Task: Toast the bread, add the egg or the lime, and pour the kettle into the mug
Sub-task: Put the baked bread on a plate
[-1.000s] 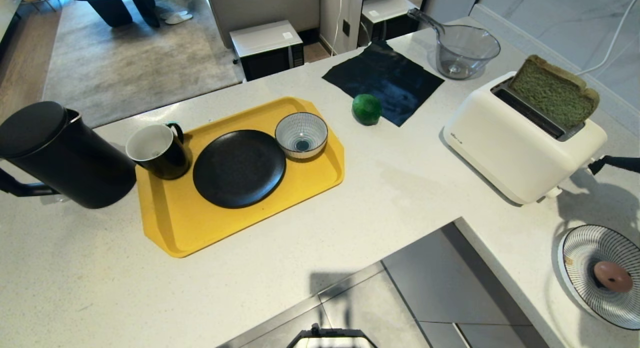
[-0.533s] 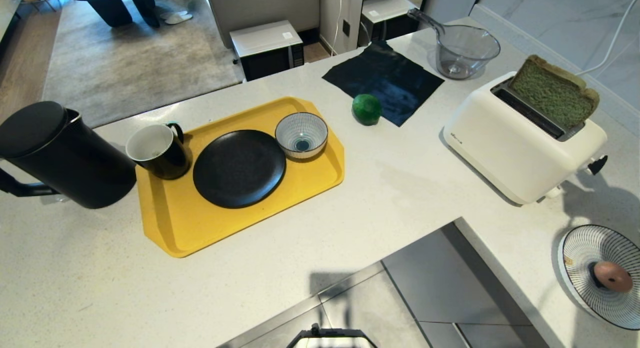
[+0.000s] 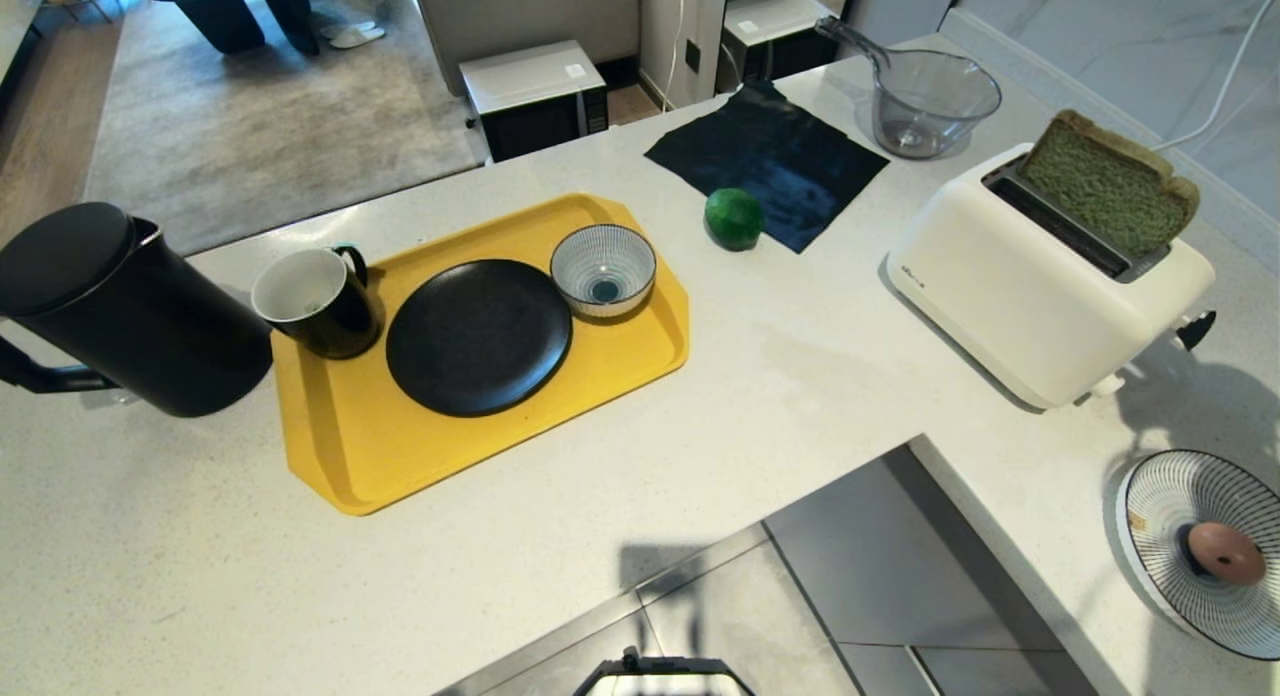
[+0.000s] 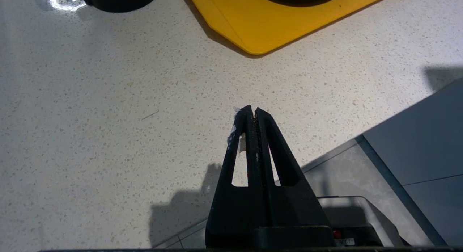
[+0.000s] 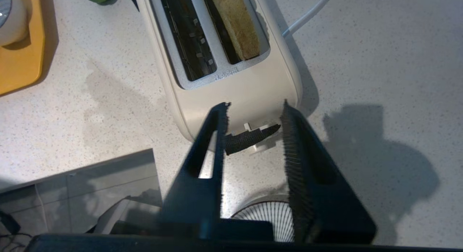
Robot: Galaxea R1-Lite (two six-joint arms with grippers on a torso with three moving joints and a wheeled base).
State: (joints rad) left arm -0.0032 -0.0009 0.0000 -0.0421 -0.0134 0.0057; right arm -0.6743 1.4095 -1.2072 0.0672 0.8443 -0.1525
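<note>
I have the right gripper (image 5: 255, 116) hanging above the lever end of the white toaster (image 3: 1040, 276), its ribbed fingers (image 5: 294, 143) parted with nothing between them. The green bread (image 3: 1105, 191) stands proud of the far slot, spongy and brown-crusted, so I judge the toasting not yet started. To do it well I'd set one finger squarely on the small knurled black lever (image 5: 249, 138) and press straight down along the smooth glossy casing until it latches, not letting the tip slide off. My left gripper (image 4: 252, 112) hovers closed over the speckled counter (image 3: 820, 376). The glossy lime (image 3: 733, 217) sits at the dark cloth's (image 3: 770, 156) edge; the matte kettle (image 3: 120, 316) stands beside the mug (image 3: 315, 301).
</note>
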